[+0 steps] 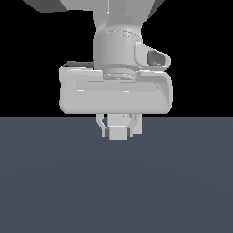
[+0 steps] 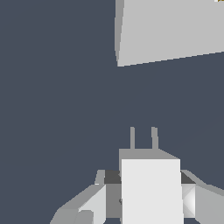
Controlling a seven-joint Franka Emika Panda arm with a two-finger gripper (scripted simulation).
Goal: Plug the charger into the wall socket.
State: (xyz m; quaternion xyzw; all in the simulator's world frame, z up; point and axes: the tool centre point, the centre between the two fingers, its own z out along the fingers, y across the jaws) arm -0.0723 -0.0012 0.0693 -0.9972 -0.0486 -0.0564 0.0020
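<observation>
You are looking at the gripper (image 1: 118, 129) pinching the charger (image 2: 151, 190) between its two fingers (image 2: 89, 205), one pressing on each side of the light-grey block. The charger's two prongs (image 2: 143, 138) are sticking out ahead of the fingertips, pointing away from the hand. Beyond them, well apart from the prong tips, the wall socket (image 2: 170, 30) is standing as a flat pale plate over the dark slate floor (image 1: 54, 182), sitting off to one side of the line the prongs are pointing along rather than straight ahead.
</observation>
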